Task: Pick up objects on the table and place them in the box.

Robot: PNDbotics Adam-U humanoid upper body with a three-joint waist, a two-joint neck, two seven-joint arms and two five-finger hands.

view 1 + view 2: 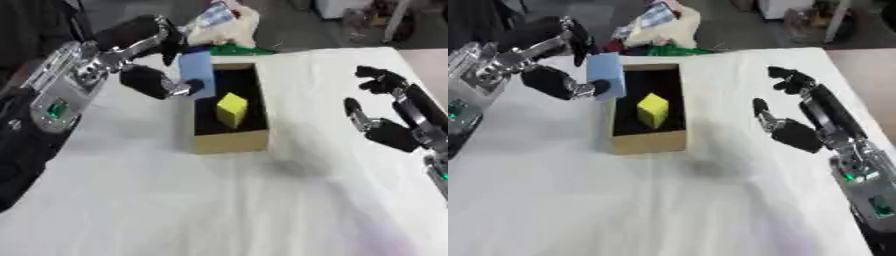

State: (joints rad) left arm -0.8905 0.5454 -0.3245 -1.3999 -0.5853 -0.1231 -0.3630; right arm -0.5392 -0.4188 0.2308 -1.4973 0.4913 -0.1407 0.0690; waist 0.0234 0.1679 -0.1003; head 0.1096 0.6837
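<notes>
A brown cardboard box (229, 141) with a dark inside stands on the white table. A yellow block (232, 109) lies inside it. My left hand (150, 60) comes in from the upper left and is shut on a light blue block (196, 73), pinched between thumb and fingers just over the box's far left rim. My right hand (382, 112) hovers open to the right of the box, fingers spread, holding nothing.
The white cloth table (219, 200) stretches wide in front of the box. Beyond the far edge lie a pale bag (223, 27) and a green item (234, 49) on the floor. The table's right edge (420, 57) runs near my right hand.
</notes>
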